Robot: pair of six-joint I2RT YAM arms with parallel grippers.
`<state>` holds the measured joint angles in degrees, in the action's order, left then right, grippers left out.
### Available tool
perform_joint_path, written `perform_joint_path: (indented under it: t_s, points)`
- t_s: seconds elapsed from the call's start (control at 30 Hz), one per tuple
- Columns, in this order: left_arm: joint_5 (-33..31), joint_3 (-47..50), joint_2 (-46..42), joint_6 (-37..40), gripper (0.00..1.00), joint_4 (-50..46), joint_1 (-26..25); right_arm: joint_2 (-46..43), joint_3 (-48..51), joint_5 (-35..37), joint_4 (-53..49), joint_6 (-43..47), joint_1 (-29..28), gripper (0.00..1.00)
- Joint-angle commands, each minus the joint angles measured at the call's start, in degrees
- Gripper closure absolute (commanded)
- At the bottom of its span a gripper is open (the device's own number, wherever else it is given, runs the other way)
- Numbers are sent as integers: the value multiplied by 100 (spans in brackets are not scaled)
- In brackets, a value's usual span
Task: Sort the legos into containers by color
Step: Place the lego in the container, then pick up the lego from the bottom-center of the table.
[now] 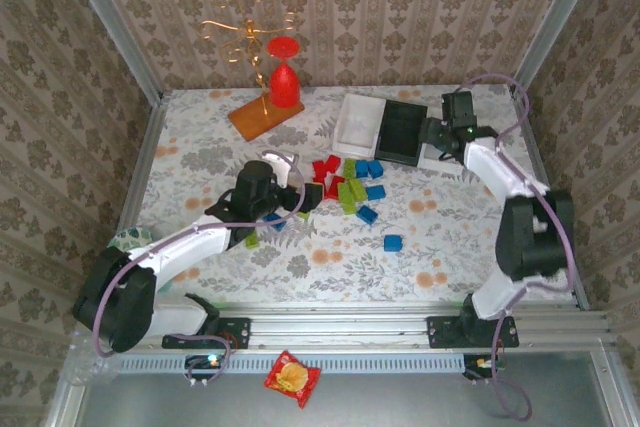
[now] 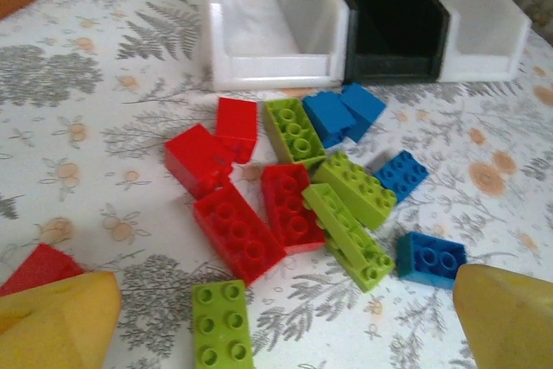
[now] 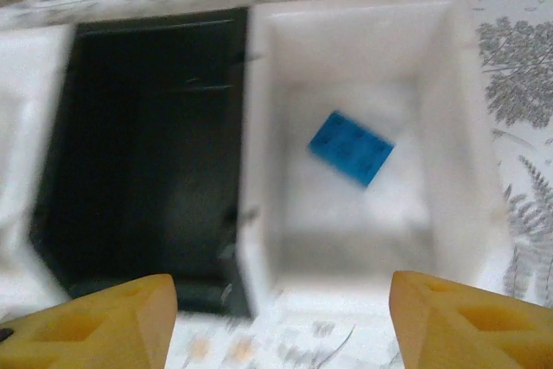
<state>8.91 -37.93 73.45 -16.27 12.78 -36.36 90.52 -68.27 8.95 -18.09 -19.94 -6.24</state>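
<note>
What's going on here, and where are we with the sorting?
The right tool is open above a white tray, which holds one blue brick. The black tray beside it and the second white tray look empty. The left tool hangs open over the loose bricks, red, green and blue, lying mixed on the table in front of the trays. Most of the sorting is not yet done.

Scattered legos (image 1: pixel 345 187) near 3 containers (image 1: pixel 360 119)
</note>
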Motion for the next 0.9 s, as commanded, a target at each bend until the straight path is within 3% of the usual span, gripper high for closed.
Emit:
perform_joint_path:
  t_s: [0.0, 0.1, 0.27, 0.53, 0.7, 0.87]
  points:
    - [1071, -31, 62, 368, 0, 304, -55, -954, 985, 174, -209, -140, -561, 29]
    - [1859, 205, 187, 660, 0, 677, -124, -1604, 1702, 298, -545, -344, -1251, 19]
    - [2460, 269, 429, 816, 0, 669, -183, -2060, 2419, 378, -1210, -927, -2177, 14]
    - [2930, 779, 574, 1037, 0, 1425, -196, -1610, 2859, 118, -1294, -1478, -3086, 13]
    - [2830, 778, 500, 1069, 0, 1354, -196, -1125, 2784, 39, -966, -1407, -3164, 19]
    - [2598, 796, 411, 1065, 0, 1332, -204, -634, 2670, 124, -964, -1385, -3163, 39]
